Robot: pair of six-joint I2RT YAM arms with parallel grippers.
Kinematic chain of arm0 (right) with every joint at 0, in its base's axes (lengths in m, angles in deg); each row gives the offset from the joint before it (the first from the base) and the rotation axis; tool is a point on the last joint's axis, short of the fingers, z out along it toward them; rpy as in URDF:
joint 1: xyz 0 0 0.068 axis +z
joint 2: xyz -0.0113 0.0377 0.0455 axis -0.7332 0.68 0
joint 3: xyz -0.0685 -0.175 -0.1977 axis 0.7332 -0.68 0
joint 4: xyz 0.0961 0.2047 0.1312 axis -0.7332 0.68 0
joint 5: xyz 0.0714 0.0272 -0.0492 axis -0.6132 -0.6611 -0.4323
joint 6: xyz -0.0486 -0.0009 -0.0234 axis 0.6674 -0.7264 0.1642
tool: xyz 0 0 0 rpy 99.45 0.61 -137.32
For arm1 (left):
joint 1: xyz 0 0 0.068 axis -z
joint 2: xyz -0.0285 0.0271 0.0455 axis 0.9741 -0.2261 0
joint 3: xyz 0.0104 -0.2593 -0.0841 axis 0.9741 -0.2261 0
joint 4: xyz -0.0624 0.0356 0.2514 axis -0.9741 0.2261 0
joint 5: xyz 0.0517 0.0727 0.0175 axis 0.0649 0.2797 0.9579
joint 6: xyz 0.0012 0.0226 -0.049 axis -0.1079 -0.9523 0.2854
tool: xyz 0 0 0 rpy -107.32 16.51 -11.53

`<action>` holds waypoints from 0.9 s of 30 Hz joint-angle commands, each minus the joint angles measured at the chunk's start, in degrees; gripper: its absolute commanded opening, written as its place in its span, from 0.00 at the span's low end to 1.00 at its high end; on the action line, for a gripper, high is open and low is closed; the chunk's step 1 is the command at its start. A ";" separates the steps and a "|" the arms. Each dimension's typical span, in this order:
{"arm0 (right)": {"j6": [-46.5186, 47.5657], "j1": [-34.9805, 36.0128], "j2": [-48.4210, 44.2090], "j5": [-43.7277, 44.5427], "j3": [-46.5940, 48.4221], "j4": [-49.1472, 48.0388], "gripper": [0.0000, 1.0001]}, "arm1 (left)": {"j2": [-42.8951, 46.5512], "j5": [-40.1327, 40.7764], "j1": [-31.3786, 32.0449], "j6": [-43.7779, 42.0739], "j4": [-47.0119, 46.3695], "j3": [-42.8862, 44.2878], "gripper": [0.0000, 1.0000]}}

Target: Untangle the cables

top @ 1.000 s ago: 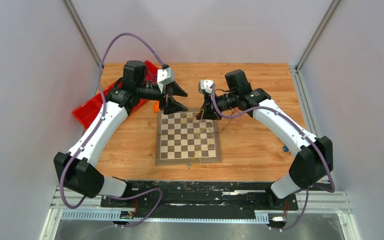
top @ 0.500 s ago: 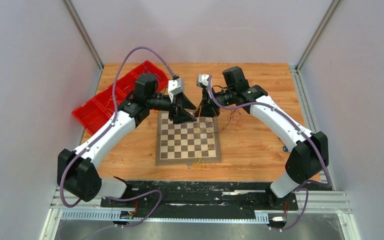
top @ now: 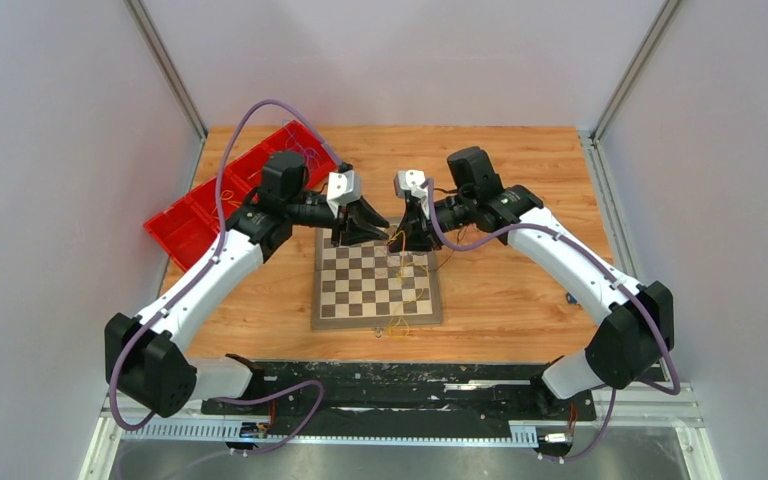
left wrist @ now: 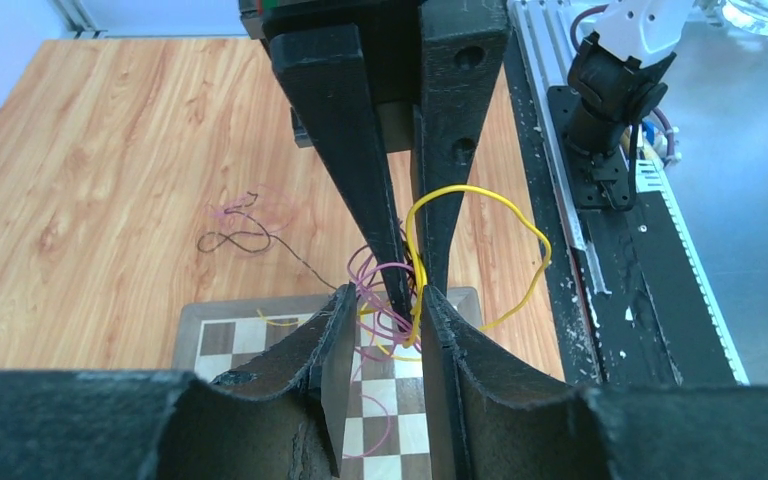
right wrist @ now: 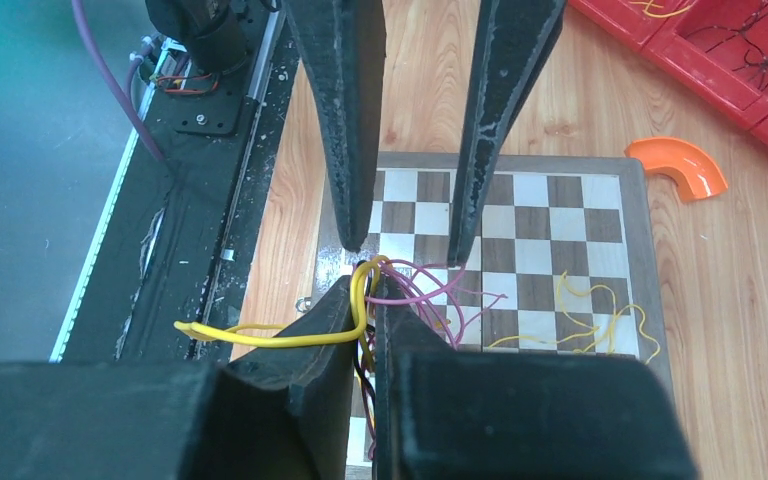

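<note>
The cables (right wrist: pixel 425 290) are bunched in a small knot held just above the 12 o'clock edge of the chessboard (top: pixel 360 290), with purple-pink strands wound among yellow and black ones. A yellow loop (left wrist: pixel 525 230) bows out of the knot toward 6 o'clock, and a few thin yellow strands lie slack on the squares. One black strand (left wrist: pixel 240 240) lies apart on the wooden surface (top: pixel 520 290), off the board's 1 o'clock corner.

At 3 o'clock of the knot, the right claw (right wrist: pixel 364 290) has its fingers pressed together on the yellow cable and the strands beside it. At 9 o'clock, the left claw (left wrist: pixel 386 292) has its fingers apart. They straddle the purple strands and the right claw's tips, and grip nothing that I can see.

This looks like the second grip being lined up: one arm pins the knot so the other can draw a strand out. The next move likely calls for the left claw to close on the yellow cable, just beside the pinch. It would then pull gently toward 9 o'clock. The wire is thin and could slip, and the fingertips are close enough to collide.

Farther out, an orange curved piece (right wrist: pixel 678 160) sits near the board's 11 o'clock corner. A red tray (top: pixel 195 215) at 10 o'clock holds more wires.
</note>
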 commanded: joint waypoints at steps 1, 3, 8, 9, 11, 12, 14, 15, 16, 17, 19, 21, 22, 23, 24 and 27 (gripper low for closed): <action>1.03 0.38 -1.57 -2.34 0.45 -1.95 0.11 | -0.51 -1.88 1.02 -5.03 1.39 1.15 0.38; 0.36 0.34 -1.42 -2.03 0.77 -1.91 0.11 | -1.00 -2.16 1.52 -7.38 3.58 1.81 0.38; -0.30 0.39 -1.73 -1.55 0.46 -1.90 0.11 | -1.13 -2.10 2.86 -13.10 8.76 1.68 0.38; -0.34 0.34 -1.88 -1.67 0.44 -1.93 0.11 | -1.23 -1.91 3.03 -13.47 8.83 1.58 0.37; -0.37 0.34 -1.97 -1.55 0.35 -1.88 0.12 | -1.64 -0.97 3.06 -13.11 8.69 1.90 0.18; -0.35 0.34 -2.07 -1.09 0.28 -1.82 0.13 | -1.83 -0.60 3.05 -12.66 8.21 2.28 0.13; -0.26 0.11 -2.62 0.51 -0.16 -1.77 0.16 | -1.65 0.48 2.99 -10.83 6.83 2.30 0.02; -0.14 -0.20 -3.04 1.26 -0.67 -1.65 0.16 | -0.88 1.04 2.69 -9.20 6.11 1.98 0.00; -0.15 -0.96 -3.36 1.85 -1.45 -1.41 0.17 | 0.06 0.93 2.29 -8.20 4.16 1.22 0.00; -0.16 -1.82 -3.61 2.31 -2.17 -1.00 0.17 | 0.47 0.76 1.42 -5.21 2.93 0.79 0.00; 0.06 -3.41 -3.92 3.11 -4.16 -0.40 0.17 | 1.60 -0.11 -0.63 1.53 -3.93 -0.59 0.00; 0.30 -4.71 -3.84 3.71 -6.11 -0.30 0.17 | 2.10 -0.82 -2.28 7.36 -7.83 -1.12 0.00; 0.30 -5.05 -3.58 4.13 -6.76 -0.27 0.14 | 2.21 -0.97 -2.66 9.67 -8.47 -0.87 0.00; 0.20 -5.28 -2.98 4.51 -7.13 -0.36 0.08 | 2.33 -1.21 -3.18 10.51 -9.33 -0.66 0.00; -0.19 -5.45 -2.60 4.87 -7.21 -0.34 0.03 | 2.49 -1.21 -3.33 12.28 -9.79 -0.36 0.00; -2.15 -6.31 -1.38 6.33 -6.73 -0.28 0.00 | 2.97 -1.04 -4.57 17.23 -13.98 -0.45 0.00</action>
